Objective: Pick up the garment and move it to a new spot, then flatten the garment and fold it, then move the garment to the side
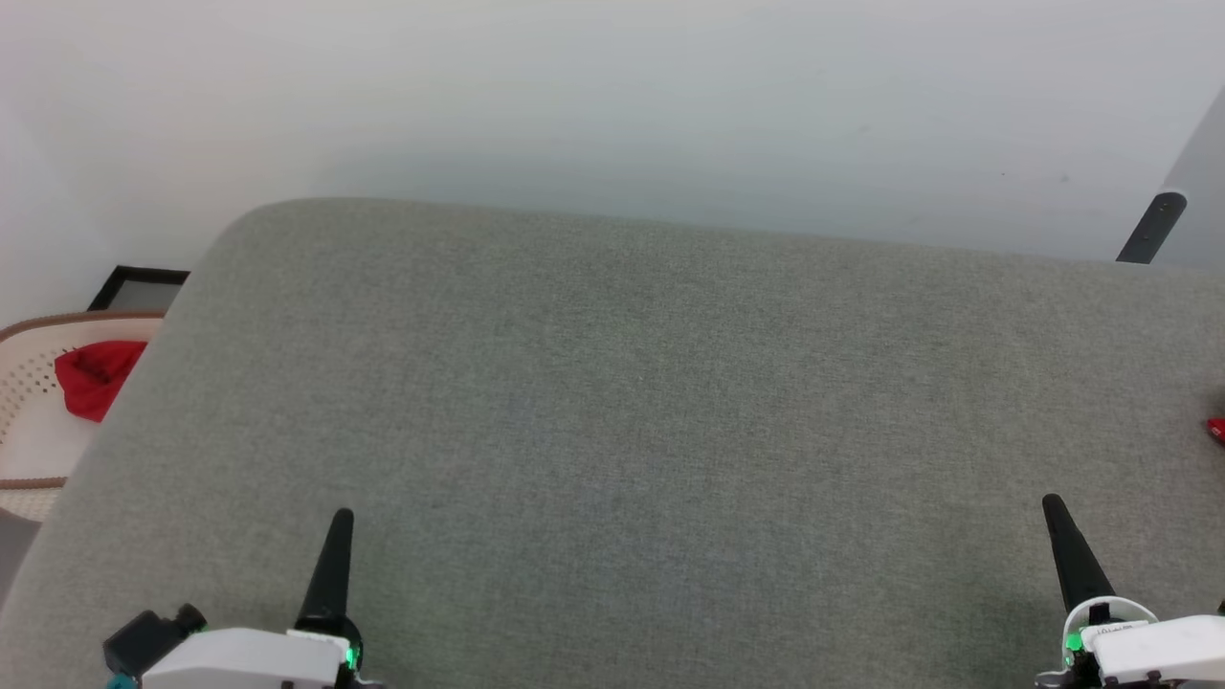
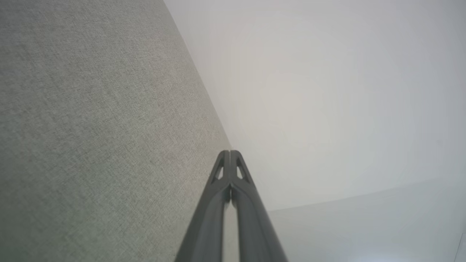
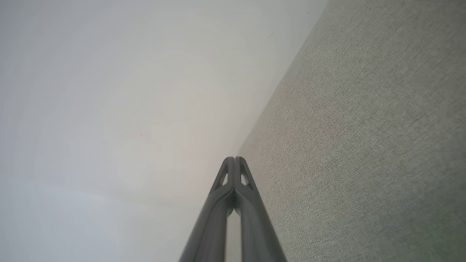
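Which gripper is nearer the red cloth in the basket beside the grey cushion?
Left. The left gripper hangs over the cushion at its near left, the side where the red cloth lies in the basket; the right gripper is at the near right, far across.

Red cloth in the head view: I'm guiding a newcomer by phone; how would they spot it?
From the big grey cushion, go off its left edge to the pale perforated basket with a brown rim. The red cloth lies crumpled inside it, a full bundle, unlike the tiny red sliver at the cushion's right edge.
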